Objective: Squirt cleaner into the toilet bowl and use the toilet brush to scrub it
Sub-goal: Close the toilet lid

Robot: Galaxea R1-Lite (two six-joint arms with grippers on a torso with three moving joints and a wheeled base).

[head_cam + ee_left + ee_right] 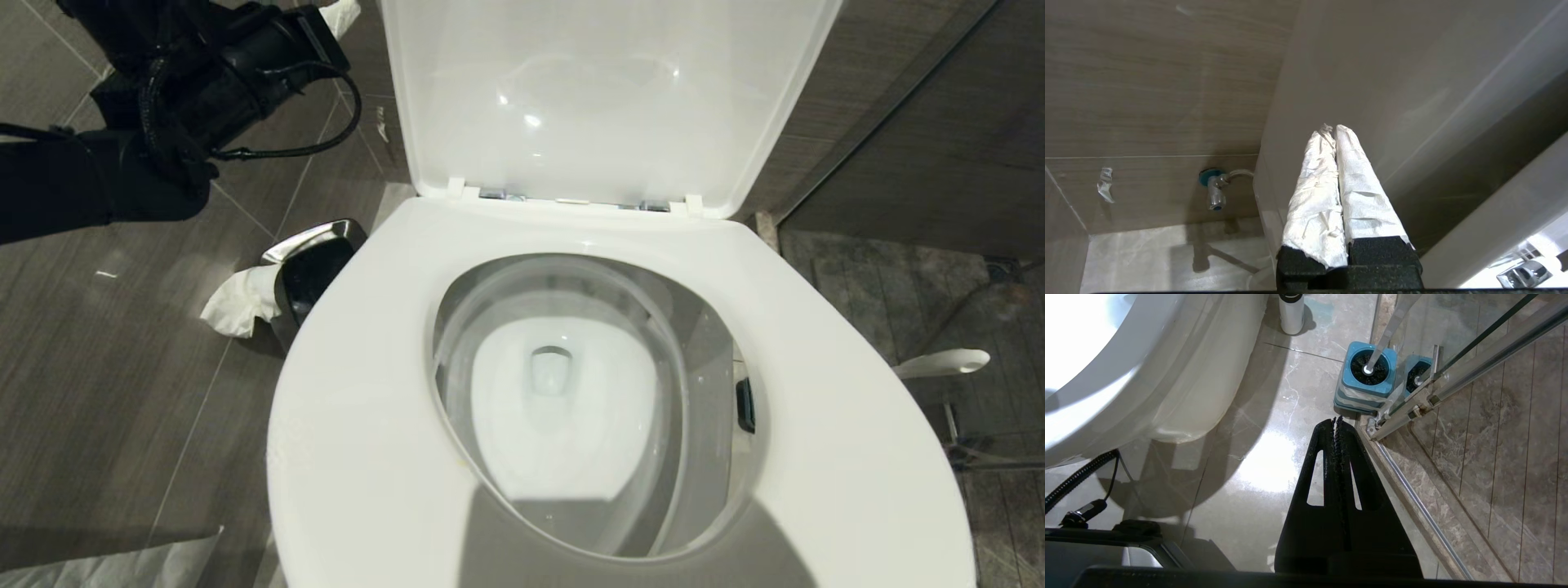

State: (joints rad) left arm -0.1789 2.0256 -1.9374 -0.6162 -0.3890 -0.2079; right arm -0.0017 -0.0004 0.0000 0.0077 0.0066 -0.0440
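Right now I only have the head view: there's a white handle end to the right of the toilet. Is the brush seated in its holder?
Observer: Yes. The right wrist view shows the toilet brush standing head-down in a blue-topped holder on the floor, by the glass door's rail.
Operator: Right gripper?
Observer: The right gripper is shut and empty, above the floor, pointing toward that holder.
Operator: Left one?
Observer: The left gripper is shut on nothing, its fingers wrapped in white paper, facing the wall.
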